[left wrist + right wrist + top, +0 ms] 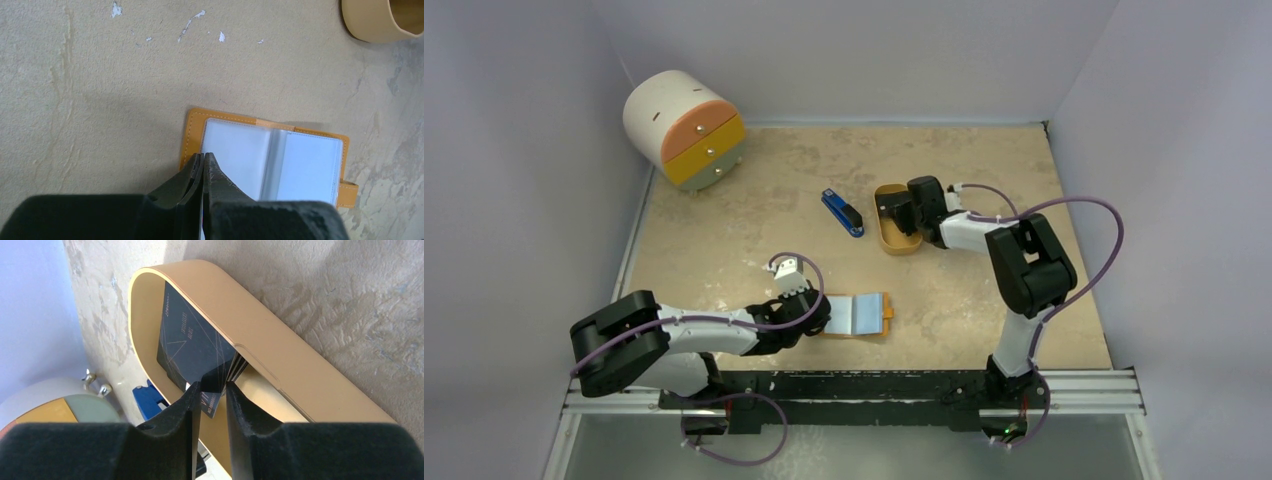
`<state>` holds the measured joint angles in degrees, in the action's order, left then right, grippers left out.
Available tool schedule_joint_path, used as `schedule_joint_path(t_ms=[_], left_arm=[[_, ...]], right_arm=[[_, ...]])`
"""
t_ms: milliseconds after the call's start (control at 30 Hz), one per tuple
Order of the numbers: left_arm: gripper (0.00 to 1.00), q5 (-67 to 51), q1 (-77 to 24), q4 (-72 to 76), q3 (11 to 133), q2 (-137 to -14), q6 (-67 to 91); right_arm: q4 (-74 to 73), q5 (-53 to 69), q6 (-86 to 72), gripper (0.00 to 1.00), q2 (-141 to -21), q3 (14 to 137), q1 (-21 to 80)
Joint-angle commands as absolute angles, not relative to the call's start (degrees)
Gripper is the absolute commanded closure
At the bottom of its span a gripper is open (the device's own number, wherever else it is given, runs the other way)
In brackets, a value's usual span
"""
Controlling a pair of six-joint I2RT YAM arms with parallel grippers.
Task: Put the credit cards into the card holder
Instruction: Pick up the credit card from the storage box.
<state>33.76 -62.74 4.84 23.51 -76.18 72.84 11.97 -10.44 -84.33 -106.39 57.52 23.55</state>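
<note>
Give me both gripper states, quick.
Left gripper: shut, tips at the card holder.
Right gripper: straddling a credit card in the tray; grip unclear.

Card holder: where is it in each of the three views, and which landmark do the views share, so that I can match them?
Top external: the card holder lies open, low in the centre, at the tip of the left gripper.
Left wrist: lower middle, open, just beyond the gripper tip.
Right wrist: not in it.
Shared landmark: the tray, right of centre from above, in the top right corner of left wrist, across the middle of right wrist.
</note>
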Motion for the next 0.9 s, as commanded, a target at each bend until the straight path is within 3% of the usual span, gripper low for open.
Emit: schedule_joint_path(t_ms=[0,867], left_arm=[[1.00,34.4,-62.8,3.6,24.5,-76.7,72.2],[1.00,34.1,-62.8,4.0,24.5,-77.2,72.3]], right_arm=[[12.8,-11.5,-83.6,0.75,-105.8,58.1,23.4],[14.1,-12.4,-83.8,0.83,-102.0,53.0,23.4]])
